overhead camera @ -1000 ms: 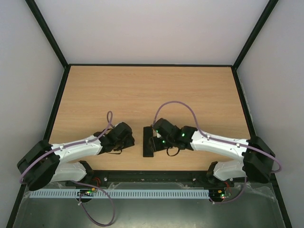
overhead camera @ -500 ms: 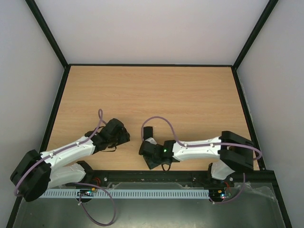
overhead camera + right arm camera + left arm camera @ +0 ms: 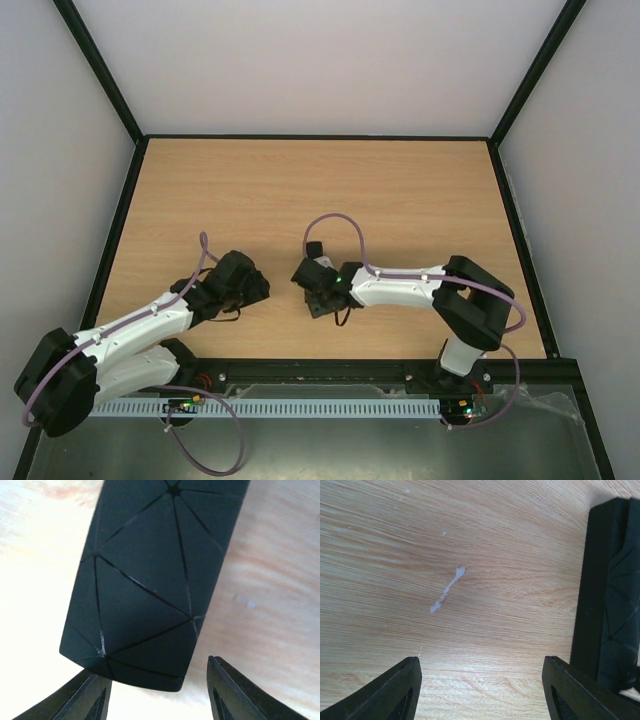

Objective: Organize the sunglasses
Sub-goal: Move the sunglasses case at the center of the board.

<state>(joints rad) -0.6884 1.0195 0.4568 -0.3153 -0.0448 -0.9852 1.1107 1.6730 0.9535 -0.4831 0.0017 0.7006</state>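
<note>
Left end effector: I read the fingers as spread, with nothing between them, above the bare wooden surface near a white scuff. The black faceted case lies along the right edge of that wrist view. Right end effector: fingers spread, with the case's rounded end between the tips, not clamped. I cannot locate the sunglasses in any view.
</note>
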